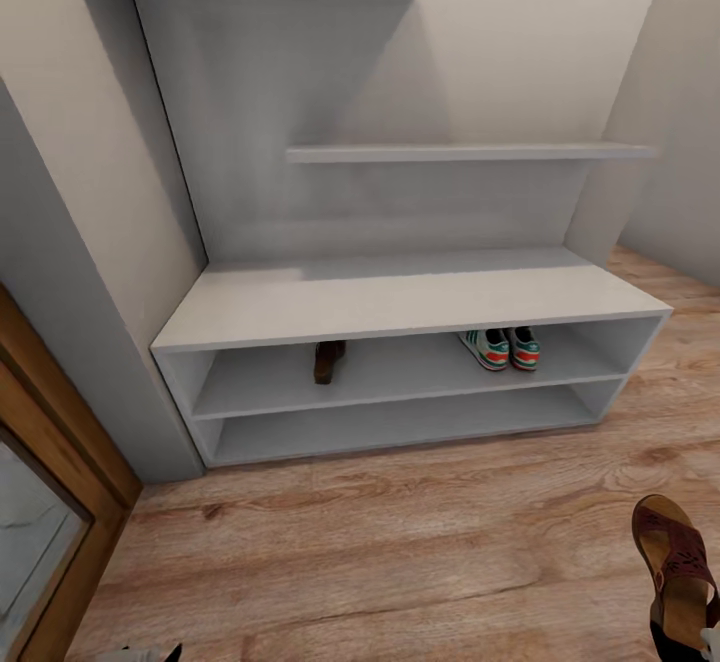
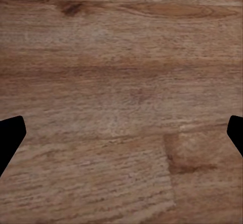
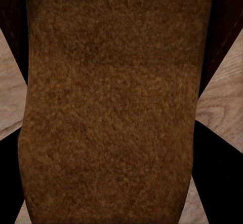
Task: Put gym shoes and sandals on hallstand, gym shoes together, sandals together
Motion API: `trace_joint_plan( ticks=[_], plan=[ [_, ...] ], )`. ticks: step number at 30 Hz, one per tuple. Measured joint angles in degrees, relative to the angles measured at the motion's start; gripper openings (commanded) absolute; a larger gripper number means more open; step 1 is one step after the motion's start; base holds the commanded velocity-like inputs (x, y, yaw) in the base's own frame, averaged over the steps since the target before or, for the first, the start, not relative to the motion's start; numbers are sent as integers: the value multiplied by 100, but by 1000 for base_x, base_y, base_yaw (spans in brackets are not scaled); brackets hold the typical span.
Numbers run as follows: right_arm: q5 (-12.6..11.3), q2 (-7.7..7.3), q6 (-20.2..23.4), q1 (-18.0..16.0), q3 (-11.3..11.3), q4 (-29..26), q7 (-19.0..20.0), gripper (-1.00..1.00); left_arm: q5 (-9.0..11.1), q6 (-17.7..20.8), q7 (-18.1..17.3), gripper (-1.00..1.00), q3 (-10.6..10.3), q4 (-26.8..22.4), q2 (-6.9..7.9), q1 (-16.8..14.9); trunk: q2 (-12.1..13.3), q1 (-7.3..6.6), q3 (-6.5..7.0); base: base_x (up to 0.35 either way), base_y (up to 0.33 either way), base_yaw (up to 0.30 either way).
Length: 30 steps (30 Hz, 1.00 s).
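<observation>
Standing against the wall, pale grey hallstand with two open shelves below the long top board and one wall shelf higher up. Counting on the upper open shelf: two gym shoes, white with green stripes and orange patches, side by side and touching near the right part; one dark brown sandal left of the middle, well apart from them. Lower shelf bare.

Held at the lower right corner of the head view, a second sandal, toe strap pointing toward the hallstand, above the wood-plank floor. Seen from the right wrist, the same sandal's brown insole between the two dark fingers of the right tool, pressed at both sides, so clamped on it, probably, though the contact itself is blurred.

Seen from the left wrist, left tool with fingertips spread far apart, nothing between them, floor planks below.

Total: two gym shoes and one sandal on the rack, one sandal in the right tool.
</observation>
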Motion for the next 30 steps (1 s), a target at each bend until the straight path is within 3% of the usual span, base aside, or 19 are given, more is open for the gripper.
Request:
trace_joint_plan(
  ticks=[9, 13, 17, 18, 21, 22, 27, 28, 30],
  plan=[
    [-8, 33, 11, 1, 27, 14, 16, -100, -53, 6, -2, 100, -57, -96, -58, -48, 0, 0, 0, 0, 0, 0],
    [15, 296, 32, 1, 201, 3, 21, -100, -53, 10, -72, 100, -57, -119, -88, -135, 0, 0, 0, 0, 0, 0],
    [27, 524, 47, -2, 766, -23, 4, -100, -53, 58, -430, 100, -56, -119, -121, -323, 0, 0, 0, 0, 0, 0],
    [29, 590, 66, -4, 1076, -30, -19, -100, -52, 76, -624, 100, -54, -119, -124, -405, 0, 0, 0, 0, 0, 0],
    [24, 684, 146, -4, 1560, -34, -116, -100, -52, 99, -913, 100, -52, -115, -127, -511, 0, 0, 0, 0, 0, 0],
    [21, 758, 264, -14, 1854, -27, -234, -100, -53, 110, -1058, 100, -52, -112, -128, -557, 0, 0, 0, 0, 0, 0],
    [10, 1105, 837, -175, 2443, -24, -747, -100, -60, 123, -1252, 100, -54, -110, -124, -610, 0, 0, 1, 0, 0, 0],
    [0, 1271, 1113, -307, 2621, -23, -1013, -100, -64, 125, -1289, 100, -56, -104, -114, -621, 0, 0, 1, 0, 0, 0],
    [6, 1463, 1372, -471, 2760, -13, -1288, -100, -65, 127, -1320, 100, -62, -96, -96, -625, 0, 0, 1, 0, 0, 0]
  ],
)
